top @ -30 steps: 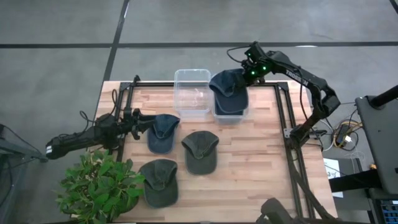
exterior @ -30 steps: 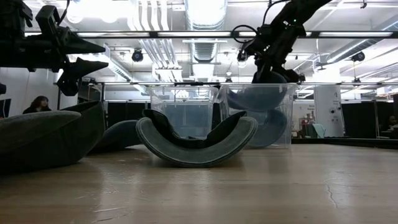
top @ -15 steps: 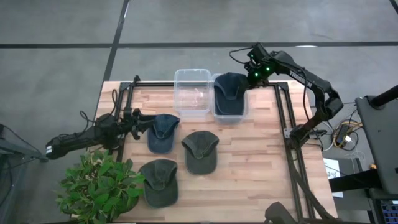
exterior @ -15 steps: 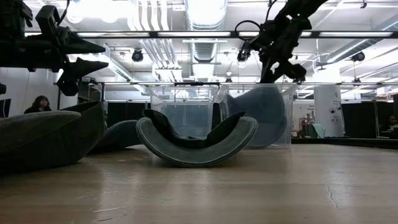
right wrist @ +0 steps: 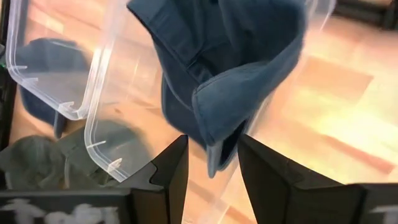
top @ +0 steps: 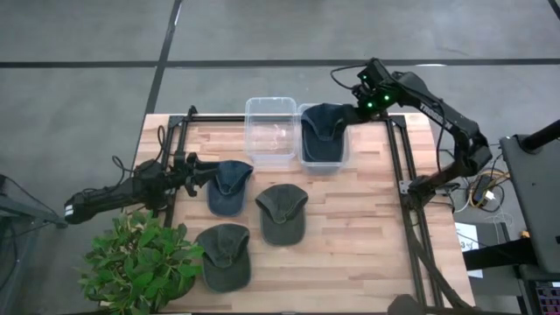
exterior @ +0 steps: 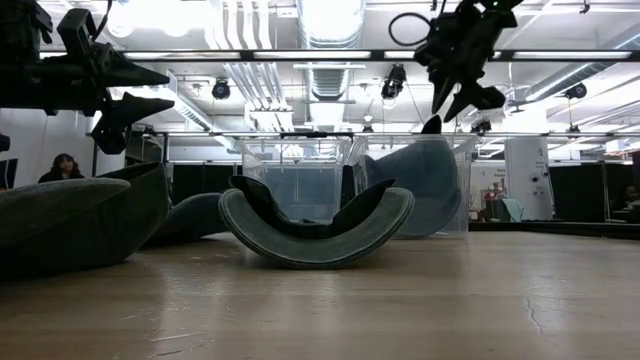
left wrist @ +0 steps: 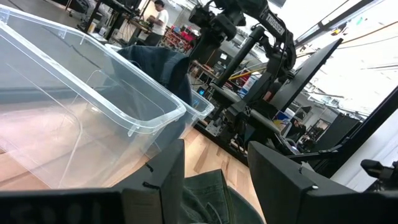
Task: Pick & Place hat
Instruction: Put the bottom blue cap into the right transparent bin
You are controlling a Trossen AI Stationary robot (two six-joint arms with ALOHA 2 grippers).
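A dark blue hat (top: 324, 131) lies in the right clear bin (top: 345, 159), its brim leaning on the bin's wall and poking above the rim (exterior: 432, 126); it also shows in the right wrist view (right wrist: 217, 68). My right gripper (top: 361, 103) hangs open and empty above the bin's far right corner (exterior: 458, 95). My left gripper (top: 199, 169) is open and empty at the table's left, just left of a second blue hat (top: 229, 186) that lies on the table. Two olive hats (top: 282, 213) (top: 225, 254) lie on the table nearer the front.
An empty clear bin (top: 248, 144) stands left of the filled one at the table's far edge. A potted plant (top: 140, 262) stands at the near left corner. A black frame rail (top: 395, 157) runs along the table's right side. Bare wood lies at the near right.
My right gripper has let go of the dark blue hat, which has dropped from over the rim down into the right bin. The gripper has then risen and drawn back toward the table's right edge.
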